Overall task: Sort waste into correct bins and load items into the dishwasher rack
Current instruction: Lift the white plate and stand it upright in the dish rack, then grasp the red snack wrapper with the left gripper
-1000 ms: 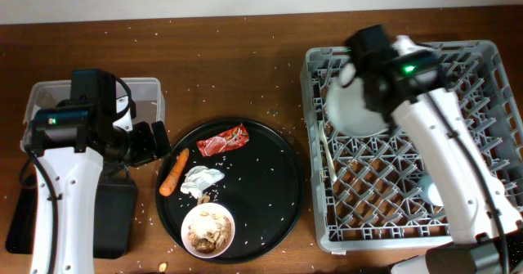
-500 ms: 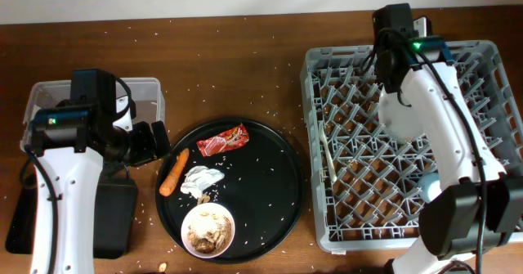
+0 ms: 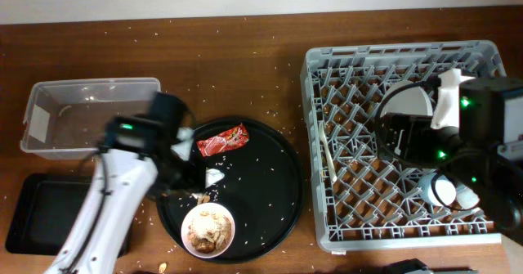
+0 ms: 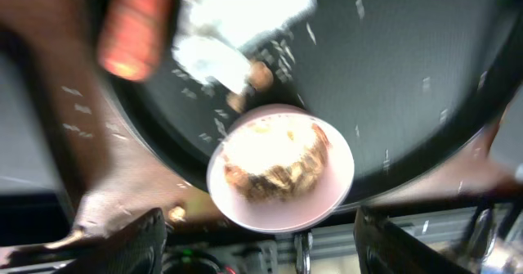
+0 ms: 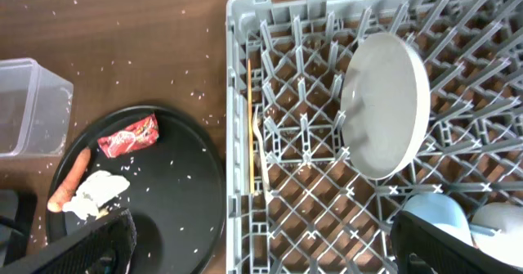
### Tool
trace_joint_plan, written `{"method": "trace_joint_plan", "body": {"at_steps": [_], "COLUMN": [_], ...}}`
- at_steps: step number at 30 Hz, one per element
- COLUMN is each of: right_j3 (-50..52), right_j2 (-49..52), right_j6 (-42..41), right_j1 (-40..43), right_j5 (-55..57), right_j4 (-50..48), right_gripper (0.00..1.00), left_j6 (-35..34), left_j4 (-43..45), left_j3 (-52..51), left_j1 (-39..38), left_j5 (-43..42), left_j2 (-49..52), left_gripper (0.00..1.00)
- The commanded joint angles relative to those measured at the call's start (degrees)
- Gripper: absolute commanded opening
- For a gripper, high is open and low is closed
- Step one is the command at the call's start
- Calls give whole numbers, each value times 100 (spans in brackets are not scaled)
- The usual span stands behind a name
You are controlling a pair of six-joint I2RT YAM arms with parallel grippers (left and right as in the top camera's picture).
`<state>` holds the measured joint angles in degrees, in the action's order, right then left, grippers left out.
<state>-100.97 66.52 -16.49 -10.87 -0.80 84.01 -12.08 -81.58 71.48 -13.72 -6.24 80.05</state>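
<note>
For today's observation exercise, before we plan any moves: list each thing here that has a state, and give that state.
clear tub, open-topped, no waste item inside
shallow black tray, visible part empty
white bowl, upright, holding food scraps
grey plate, standing on edge in the rack
tissue, crumpled, on the round tray
red wrapper, lying on the round tray
left gripper, open, empty
right gripper, open, empty

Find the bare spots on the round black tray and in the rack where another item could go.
The round tray is bare across its right half but for rice grains; wrapper, tissue and food bowl crowd its left, by the left arm. In the rack, pegs stand free between fork and plate; cups fill its lower right corner.
</note>
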Motion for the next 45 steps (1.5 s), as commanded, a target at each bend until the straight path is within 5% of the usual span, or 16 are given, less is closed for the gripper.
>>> {"method": "trace_joint_plan", "body": {"at_steps": [1, 5, 9, 13, 16, 17, 18, 24, 26, 28, 30, 31, 39, 40, 42, 45], "right_j3": [-24, -24, -24, -24, -24, -24, -24, -24, -24, -24, -20, -20, -20, -20, -20, -20], "right_j2": [114, 413, 940, 540, 240, 260, 313, 448, 448, 448, 452, 452, 452, 452, 452, 452], "right_j6": [-55, -55, -50, -52, -52, -52, -50, -42, -31, -33, -33, -33, -33, -33, -33, -33], "right_j1": [4, 7, 7, 2, 0, 0, 0, 2, 2, 2, 0, 0, 0, 0, 2, 2], "right_j5": [-203, -201, -201, -173, -177, -177, -177, -155, -157, -157, -157, -160, -157, -157, -157, -157], "right_j4": [2, 2, 142, 238, 216, 214, 216, 584, 584, 599, 673, 691, 828, 828, 833, 859], "right_gripper": [99, 99, 99, 99, 99, 99, 99, 99, 99, 99, 99, 99, 99, 98, 99, 99], "left_j6": [-715, -170, 535, 619, 647, 640, 636, 411, 382, 914, 1045, 1045, 1043, 1045, 1045, 1043], "left_j4": [1091, 3888, 4701, 5333, 5751, 5777, 5753, 2968, 2430, 2538, 2535, 2562, 3462, 3445, 3429, 3213], "left_j3": [-824, -1401, -1102, -1008, -1010, -1010, -1003, 890, 1449, 1456, 1145, 960, 446, 442, 442, 553], "left_j1": [-826, -1082, -1060, -1049, -1049, -1051, -1051, -1036, -448, -4, -98, -114, -74, -74, -74, -74], "left_j5": [-33, 1141, 1165, 1178, 1530, 1528, 1526, 1545, 1751, 664, 533, 645, 728, 728, 702, 490], "left_j2": [-57, 264, 1904, 2503, 2712, 2806, 2815, 1838, 1309, 1261, 1580, 1794, 3670, 3794, 3805, 3692], "left_gripper": [73, 73, 73, 73, 51, 33, 2, 0, 0, 1, 46, 51, 52, 51, 4, 0]}}
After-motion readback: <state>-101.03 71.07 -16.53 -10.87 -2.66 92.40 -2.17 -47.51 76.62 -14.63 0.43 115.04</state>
